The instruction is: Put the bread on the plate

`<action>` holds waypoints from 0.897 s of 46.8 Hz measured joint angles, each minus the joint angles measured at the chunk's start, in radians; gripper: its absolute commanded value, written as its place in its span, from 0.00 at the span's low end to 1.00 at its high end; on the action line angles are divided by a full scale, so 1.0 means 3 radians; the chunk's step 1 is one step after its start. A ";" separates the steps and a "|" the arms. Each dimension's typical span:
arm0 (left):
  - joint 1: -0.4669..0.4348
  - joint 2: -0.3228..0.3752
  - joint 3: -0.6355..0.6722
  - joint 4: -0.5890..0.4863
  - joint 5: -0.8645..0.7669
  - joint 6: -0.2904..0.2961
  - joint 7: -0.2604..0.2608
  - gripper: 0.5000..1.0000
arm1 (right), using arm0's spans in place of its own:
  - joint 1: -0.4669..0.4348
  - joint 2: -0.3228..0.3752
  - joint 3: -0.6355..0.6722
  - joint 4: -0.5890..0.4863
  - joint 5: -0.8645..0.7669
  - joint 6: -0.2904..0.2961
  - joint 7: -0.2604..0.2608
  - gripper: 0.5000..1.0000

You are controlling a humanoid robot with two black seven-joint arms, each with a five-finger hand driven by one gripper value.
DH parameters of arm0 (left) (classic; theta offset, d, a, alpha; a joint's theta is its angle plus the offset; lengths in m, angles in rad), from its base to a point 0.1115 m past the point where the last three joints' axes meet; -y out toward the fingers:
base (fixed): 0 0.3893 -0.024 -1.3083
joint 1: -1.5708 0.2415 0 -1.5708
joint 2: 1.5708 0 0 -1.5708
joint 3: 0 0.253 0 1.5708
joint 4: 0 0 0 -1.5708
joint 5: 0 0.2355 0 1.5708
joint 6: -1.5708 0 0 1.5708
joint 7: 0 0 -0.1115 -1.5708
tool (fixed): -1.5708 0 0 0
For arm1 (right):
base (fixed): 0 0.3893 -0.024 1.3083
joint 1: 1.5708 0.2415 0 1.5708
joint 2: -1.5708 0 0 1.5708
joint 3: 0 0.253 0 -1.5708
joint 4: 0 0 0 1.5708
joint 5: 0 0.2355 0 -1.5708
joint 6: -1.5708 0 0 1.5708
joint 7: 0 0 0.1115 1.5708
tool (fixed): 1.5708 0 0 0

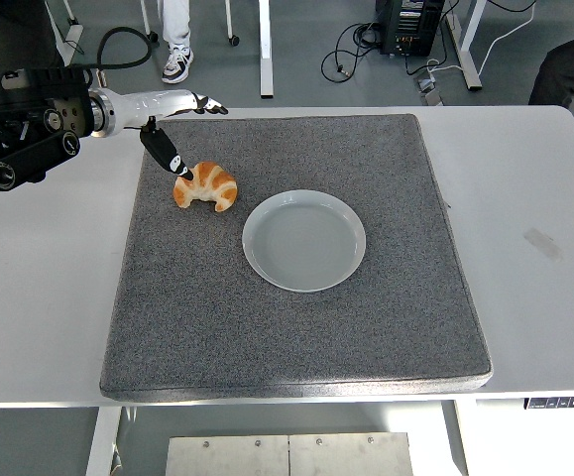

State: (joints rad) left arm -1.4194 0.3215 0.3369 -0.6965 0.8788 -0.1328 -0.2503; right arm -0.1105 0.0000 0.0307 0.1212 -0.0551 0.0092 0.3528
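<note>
A golden croissant [207, 185] lies on the grey mat [296, 327], just left of an empty pale grey plate [304, 240]. My left hand [172, 124] reaches in from the upper left, white with dark fingertips, its fingers spread and holding nothing. The thumb [163, 151] points down and ends at the croissant's upper left edge, while the other fingers [205, 102] stretch out along the mat's far edge. My right arm is out of view.
The mat covers most of the white table [524, 238]. A person's legs and a shoe [176, 61] stand beyond the far edge, along with desk legs and cables on the floor. A dark sleeve [569, 67] shows at the top right.
</note>
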 measured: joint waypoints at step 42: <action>0.0548 -0.0442 0.0022 0.0591 0.0078 0.0283 -0.0045 0.92 | 0.0000 0.0000 0.0000 0.0000 0.0000 0.0000 0.0000 1.00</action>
State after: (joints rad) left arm -1.2551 0.1889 0.3435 -0.5193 0.9022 -0.0480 -0.2639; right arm -0.1104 0.0000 0.0306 0.1212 -0.0551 0.0092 0.3528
